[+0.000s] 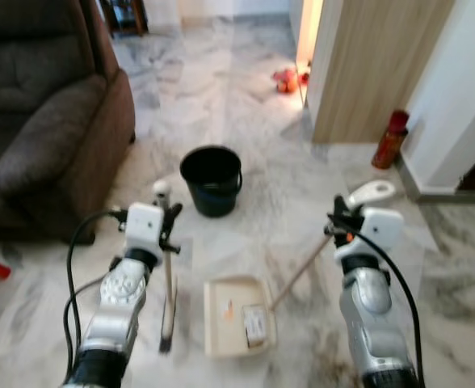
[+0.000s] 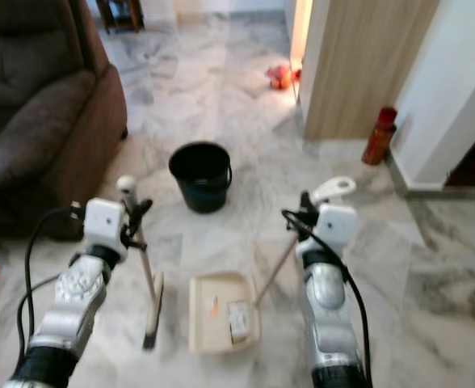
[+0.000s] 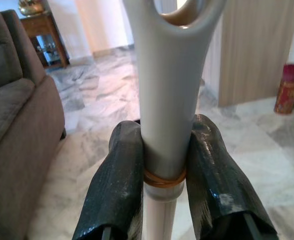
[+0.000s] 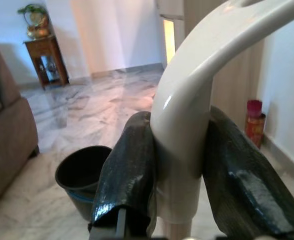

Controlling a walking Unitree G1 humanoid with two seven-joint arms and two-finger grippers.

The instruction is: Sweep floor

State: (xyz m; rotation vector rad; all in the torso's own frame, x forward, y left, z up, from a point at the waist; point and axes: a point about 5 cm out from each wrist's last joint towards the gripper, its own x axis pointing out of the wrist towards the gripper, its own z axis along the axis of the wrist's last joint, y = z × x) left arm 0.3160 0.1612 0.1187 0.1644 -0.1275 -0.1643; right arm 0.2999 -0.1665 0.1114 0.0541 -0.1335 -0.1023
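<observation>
The floor (image 1: pixel 221 97) under me is polished grey-veined marble, glossy where light falls, and the armchair (image 1: pixel 44 113) is matt brown cloth. My left gripper (image 3: pixel 166 165) and right gripper (image 4: pixel 179 170) have black fingers with a rough, slightly shiny coating, pressed on the smooth pale plastic of the broom (image 3: pixel 169 90) and dustpan handle (image 4: pixel 197 90). The bucket (image 1: pixel 212 179) looks like black plastic, the dustpan (image 1: pixel 236 317) cream plastic, the wall panel (image 1: pixel 375 65) light wood.

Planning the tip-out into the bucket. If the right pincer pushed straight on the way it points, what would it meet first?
Likely the light wood wall panel: the right pincer, shut on the dustpan handle, looks across bare marble floor toward it.
</observation>
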